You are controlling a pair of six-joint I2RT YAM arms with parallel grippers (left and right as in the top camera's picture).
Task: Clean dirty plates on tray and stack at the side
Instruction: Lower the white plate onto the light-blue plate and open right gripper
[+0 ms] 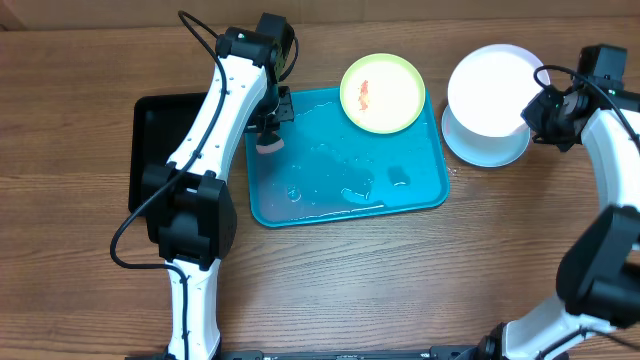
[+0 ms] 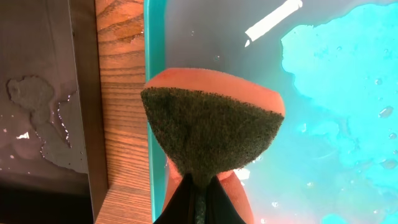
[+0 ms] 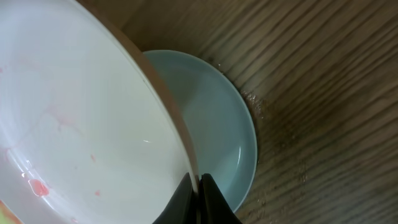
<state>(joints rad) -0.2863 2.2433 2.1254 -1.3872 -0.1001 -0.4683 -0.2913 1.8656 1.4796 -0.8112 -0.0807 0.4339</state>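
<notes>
White round plastic plate (image 1: 492,88), faintly pink-smeared, hangs tilted by its rim in closed right fingers (image 3: 216,205), just above light blue round plastic plate (image 1: 487,150) lying on desk (image 1: 330,290) near far right corner; right arm (image 1: 610,150) nearer. Left fingers (image 2: 180,208) clamp orange-and-green sponge (image 2: 211,134) over turquoise rectangular plastic tray (image 1: 420,190); red-smeared yellow-green round plate (image 1: 382,93) sits at tray's far edge.

I read one piece of furniture across all three views: a brown wooden table (image 1: 330,290) with dark grain running left to right in the overhead view. Its top fills that view to every edge but the far one. Lighting is even and falls from above; shadows on the wood are soft. In the right wrist view the table carries small pale specks (image 3: 252,102).
</notes>
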